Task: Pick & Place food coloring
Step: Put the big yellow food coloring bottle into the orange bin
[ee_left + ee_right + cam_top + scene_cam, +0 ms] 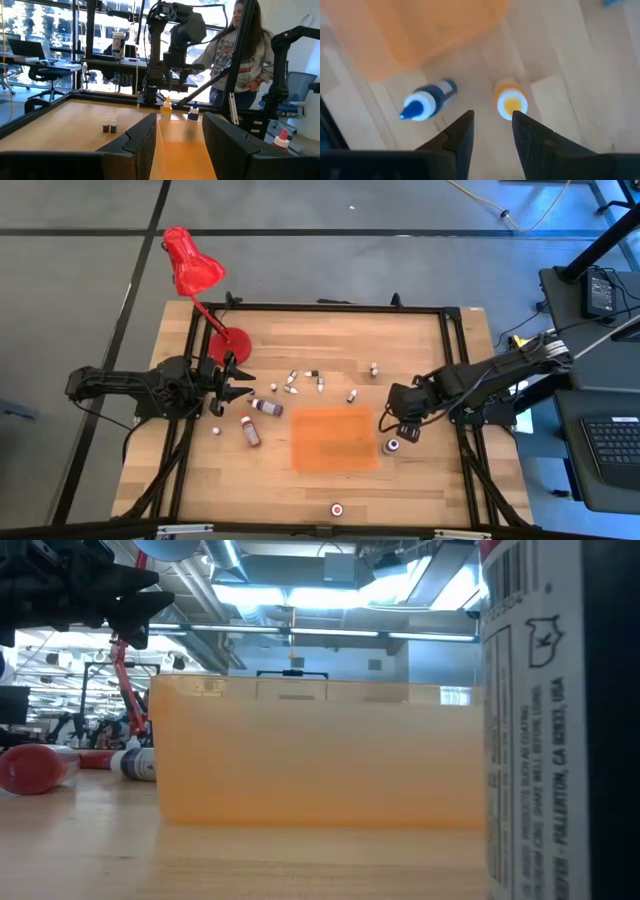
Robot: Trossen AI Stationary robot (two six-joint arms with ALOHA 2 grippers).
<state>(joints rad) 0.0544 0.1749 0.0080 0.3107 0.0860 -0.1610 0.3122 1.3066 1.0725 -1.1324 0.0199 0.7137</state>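
**A:** How did you expect those food coloring bottles to handle?

**B:** Light and stiff, I judged: small plastic droppers and jars, smooth and round, so they would roll or tip if you nudged them off-centre. You would have done best to close on the body just under the cap, across the narrow width, not on the tapered tip.

**A:** Where was your right gripper (400,424)?

**B:** It hung just past the right edge of the orange bin (334,439), pointing down at the table (420,340). In the right wrist view your fingers (461,131) stood apart with a narrow gap and held nothing. The orange-capped dropper (510,98) stood upright just ahead of that gap, slightly toward one finger, so you were not yet centred on it. The blue-capped dropper (426,101) stood upright beside it, clear of the fingers.

**A:** And the left gripper (236,378)?

**B:** It waited at the left side, near the base of the red lamp (195,265). Its fingers were open and empty.

**A:** The rest of the bottles?

**B:** Scattered across the middle of the table behind the bin: a cluster of small bottles (300,383), a purple-bodied one (265,406) and a red one (250,431) lying to the bin's left, and one red-lidded jar (337,508) alone near the front edge. None sat in the bin.
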